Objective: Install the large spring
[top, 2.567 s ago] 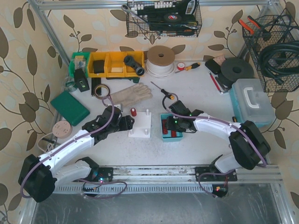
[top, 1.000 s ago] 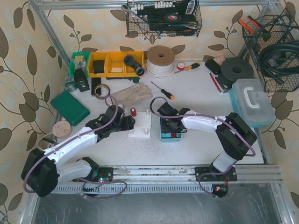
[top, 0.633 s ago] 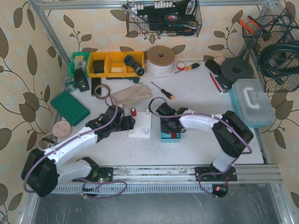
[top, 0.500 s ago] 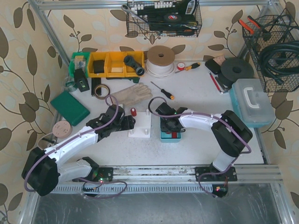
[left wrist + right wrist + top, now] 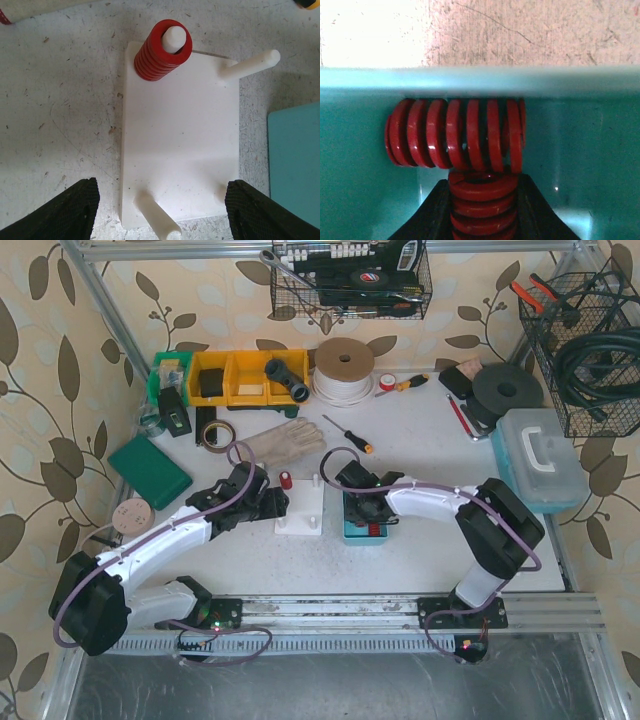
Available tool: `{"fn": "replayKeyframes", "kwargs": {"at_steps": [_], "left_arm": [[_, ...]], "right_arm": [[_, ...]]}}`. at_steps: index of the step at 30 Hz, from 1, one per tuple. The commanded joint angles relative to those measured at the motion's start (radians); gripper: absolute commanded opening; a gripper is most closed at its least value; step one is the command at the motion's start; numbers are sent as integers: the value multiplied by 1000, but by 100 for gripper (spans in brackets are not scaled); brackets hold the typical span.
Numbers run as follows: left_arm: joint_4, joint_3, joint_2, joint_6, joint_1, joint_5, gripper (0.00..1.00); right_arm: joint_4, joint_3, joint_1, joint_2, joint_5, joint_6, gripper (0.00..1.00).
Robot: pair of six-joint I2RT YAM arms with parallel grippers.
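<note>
A white peg base (image 5: 300, 515) lies mid-table, and a red spring (image 5: 162, 50) sits on its far left peg. Three other pegs (image 5: 248, 65) (image 5: 156, 212) are bare. My left gripper (image 5: 162, 202) hangs open over the base's near edge, one finger on each side. My right gripper (image 5: 482, 212) is down inside the teal tray (image 5: 480, 82), jaws pressed against both sides of a red spring (image 5: 482, 205) that points away from the camera. Another red spring (image 5: 455, 135) lies crosswise against the tray's far wall, touching the held one. I cannot tell which spring is the large one.
A glove (image 5: 280, 442) and a screwdriver (image 5: 347, 433) lie behind the base. Yellow bins (image 5: 245, 377) and a tape roll (image 5: 343, 368) line the back. A green case (image 5: 150, 470) sits at the left, a clear toolbox (image 5: 540, 460) at the right.
My right gripper has moved down into the teal tray and closed its jaws on a red spring. The left gripper has hardly moved.
</note>
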Motion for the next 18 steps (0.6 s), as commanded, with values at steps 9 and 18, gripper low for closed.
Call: {"fn": "replayKeyframes", "kwargs": {"at_steps": [9, 18], "left_arm": [[-70, 39, -29, -67, -13, -28, 72], [-75, 33, -43, -76, -28, -42, 72]], "right_arm": [[9, -70, 34, -103, -3, -28, 0], [19, -86, 57, -164, 26, -36, 0]]}}
